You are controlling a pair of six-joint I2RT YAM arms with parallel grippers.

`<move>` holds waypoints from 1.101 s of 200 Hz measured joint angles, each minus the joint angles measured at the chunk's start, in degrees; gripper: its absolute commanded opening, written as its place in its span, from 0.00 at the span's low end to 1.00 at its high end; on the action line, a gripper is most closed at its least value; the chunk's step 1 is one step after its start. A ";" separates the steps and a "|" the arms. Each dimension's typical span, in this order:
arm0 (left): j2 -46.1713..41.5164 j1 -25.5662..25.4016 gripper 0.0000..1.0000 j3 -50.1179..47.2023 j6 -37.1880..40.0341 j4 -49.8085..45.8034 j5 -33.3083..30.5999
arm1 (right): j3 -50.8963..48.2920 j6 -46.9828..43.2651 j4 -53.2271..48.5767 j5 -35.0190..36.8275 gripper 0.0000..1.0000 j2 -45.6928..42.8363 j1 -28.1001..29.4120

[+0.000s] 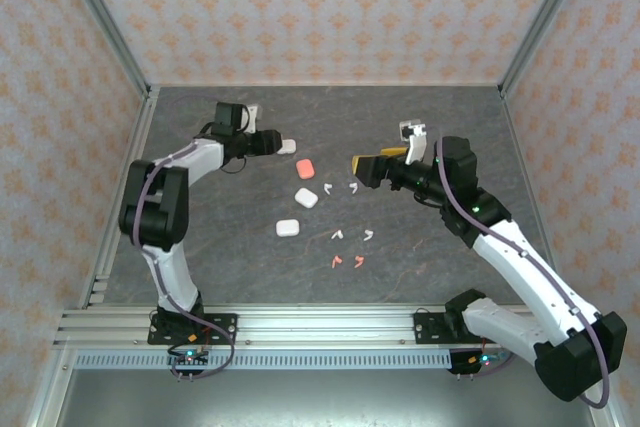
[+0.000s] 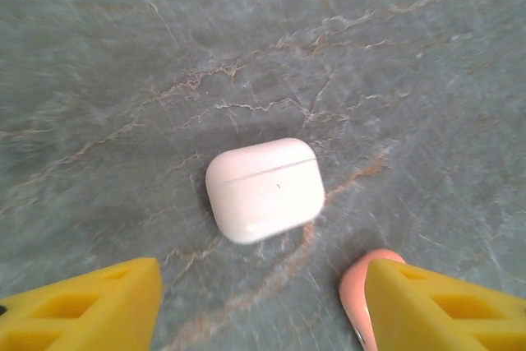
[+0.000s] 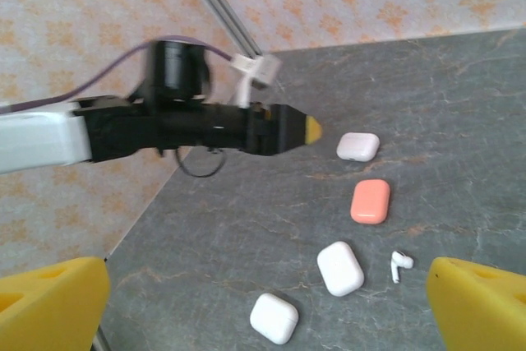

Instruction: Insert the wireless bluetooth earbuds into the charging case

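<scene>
Looking down from above, the coral-pink rounded plastic charging case (image 1: 306,168) lies closed on the grey marbled table (image 1: 420,117). Just beyond it to the left sits a closed white rounded plastic case (image 1: 288,146), with the left gripper (image 1: 272,141) close beside that case on its left. Nearer the arms than the coral case lie two more white cases (image 1: 306,197), one behind the other. Four tiny white stemmed earbuds (image 1: 327,187) lie loose on the table to the coral case's right and nearer side. Two coral-pink earbuds (image 1: 337,262) lie nearer still. The right gripper (image 1: 362,164) hovers right of the coral case. From the left wrist, the left gripper's yellow fingers (image 2: 90,306) stand apart and hold nothing. The white rounded plastic case lies ahead of them, untouched, and the coral case shows just beside the right-hand finger. From the right wrist, the right gripper's yellow fingers (image 3: 49,302) are spread wide and empty. One white earbud lies on the table below the coral case, just beside a white case.
</scene>
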 measured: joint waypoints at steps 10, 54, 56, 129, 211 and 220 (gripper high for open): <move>-3.98 0.00 0.69 -2.71 0.00 1.29 -1.09 | -0.09 0.00 -0.20 0.39 0.99 0.57 -0.33; -24.57 -0.02 0.77 -16.61 1.05 8.70 -6.62 | -0.20 0.04 -1.14 2.19 0.99 4.11 -0.68; -25.16 -0.02 0.78 -17.05 1.05 8.90 -6.80 | -0.20 0.04 -1.16 2.27 0.99 4.28 -0.68; -52.85 -0.04 1.00 -29.33 1.81 12.68 -14.01 | -0.17 -0.39 -3.08 3.17 0.99 10.60 -0.52; -58.66 -0.04 1.00 -31.69 -2.82 15.15 -16.20 | 6.43 -7.43 -10.38 7.23 0.99 22.47 6.56; -58.16 -0.04 1.00 -31.65 -3.04 14.99 -15.85 | 7.67 -8.33 -11.39 8.11 0.99 24.44 7.50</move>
